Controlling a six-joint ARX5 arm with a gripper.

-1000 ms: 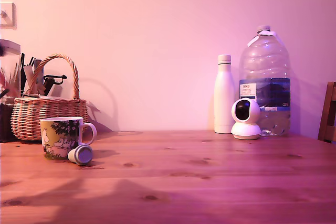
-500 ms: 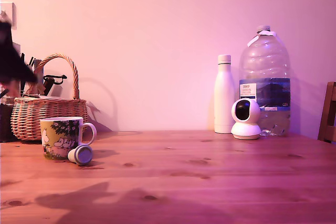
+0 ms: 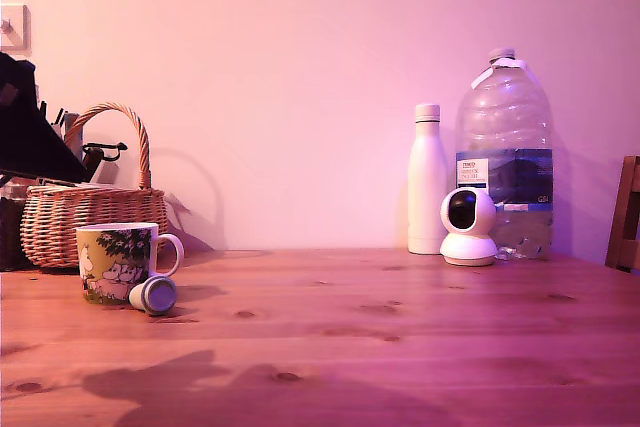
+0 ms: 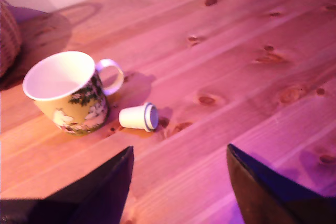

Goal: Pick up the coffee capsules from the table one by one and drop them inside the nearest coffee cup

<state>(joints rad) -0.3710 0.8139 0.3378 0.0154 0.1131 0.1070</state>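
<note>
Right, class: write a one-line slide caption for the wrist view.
Open claw hovers above the table, facing a capsule lying on its side beside the empty mug.

In the exterior view, the arm [image 3: 35, 137] is a dark shape cut off at the left edge, hiding part of the wicker basket [image 3: 80, 217]; its jaws are in frame there. A wooden chair [image 3: 625, 215] is cropped at the right edge. In the wrist view, the gripper [image 4: 178, 182] shows only two dark, blurred fingers [image 4: 100, 192], cut off by the picture's edge, and only a sliver of the basket shows.
</note>
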